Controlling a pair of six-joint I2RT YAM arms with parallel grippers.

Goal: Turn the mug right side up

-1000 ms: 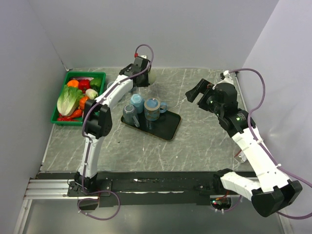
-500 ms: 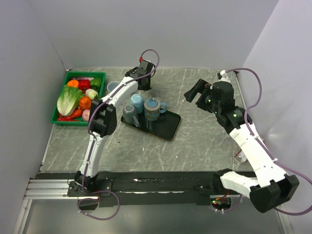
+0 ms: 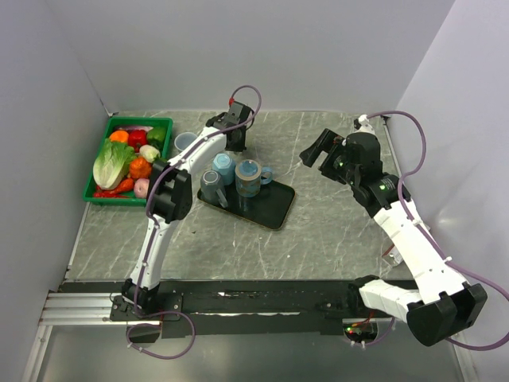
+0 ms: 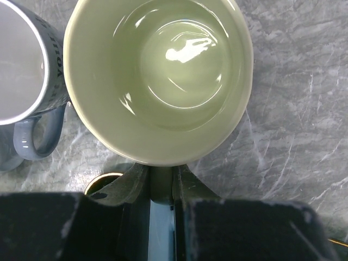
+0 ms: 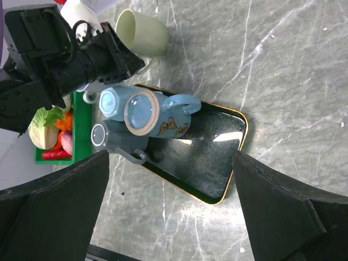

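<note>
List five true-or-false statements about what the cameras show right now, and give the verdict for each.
1. The cream mug stands mouth up on the table. True.
2. The cream mug sits on the black tray. False: it stands on the bare table beyond the tray.
3. Three mugs are on the tray. True.
4. The right hand is holding a mug. False: it is open and empty, off to the right of the tray.
5. The green basket is empty. False: it holds vegetables.
</note>
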